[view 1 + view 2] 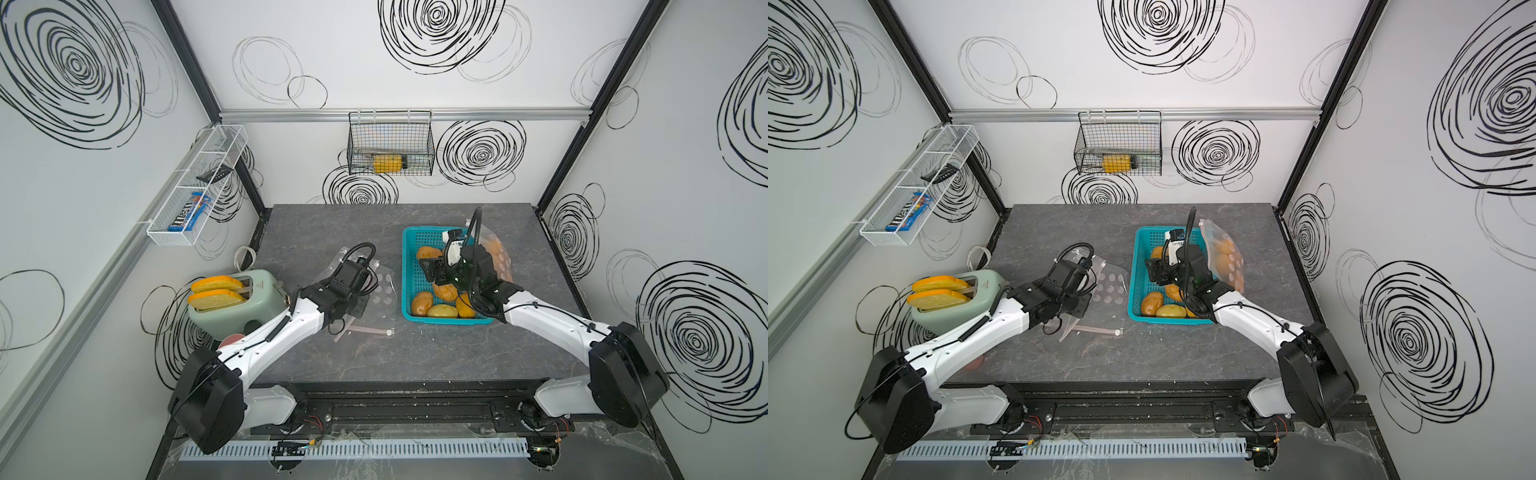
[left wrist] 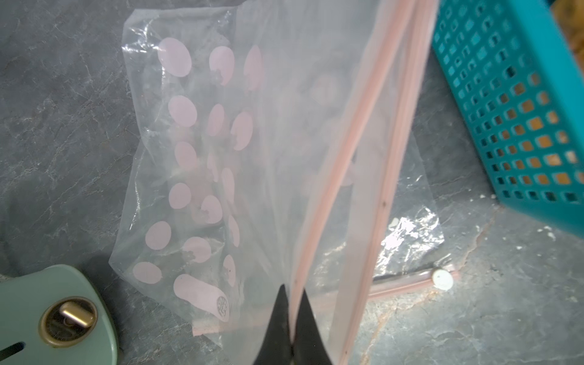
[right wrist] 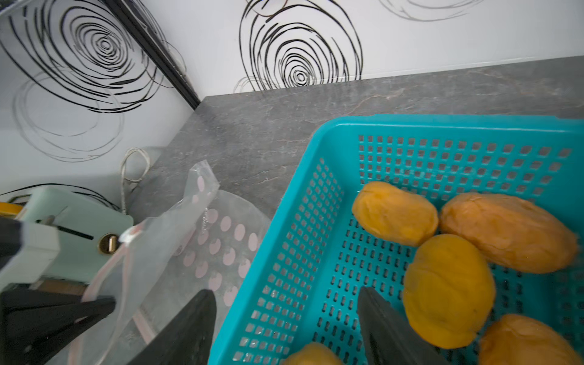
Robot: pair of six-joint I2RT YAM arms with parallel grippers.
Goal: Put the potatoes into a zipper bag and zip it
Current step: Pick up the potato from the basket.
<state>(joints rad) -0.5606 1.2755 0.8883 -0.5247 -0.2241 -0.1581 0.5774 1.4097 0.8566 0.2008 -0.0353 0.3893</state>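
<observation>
Left wrist view gives me the clearest read: my left gripper (image 2: 294, 289) has its jaws pressed together on the rim of the zipper bag (image 2: 202, 151), pinching the film right by the pink zip strip and holding that edge up so the mouth gapes. The bag looks empty. Its dotted body lies on the table (image 2: 63, 94) just beside the teal basket (image 2: 505, 94), on the side facing the toaster (image 2: 31, 300). The white slider (image 2: 442, 279) sits at the strip's end near the basket's corner, so nothing is zipped. My right gripper (image 3: 284, 289) hangs over the basket with jaws spread wide and nothing between them; one finger appears inside the basket wall, one outside. The potatoes (image 3: 448, 290) lie loose in the basket, at least five showing, some hidden under the arm. Against the basket's opposite side, in a top view, a second dotted bag (image 1: 1225, 253) leans with orange potatoes already inside; whether it is zipped I can't tell. My judgement: for the pinched bag only the opening is done. Every potato in the basket has yet to cross, and then the slider must be run along.
</observation>
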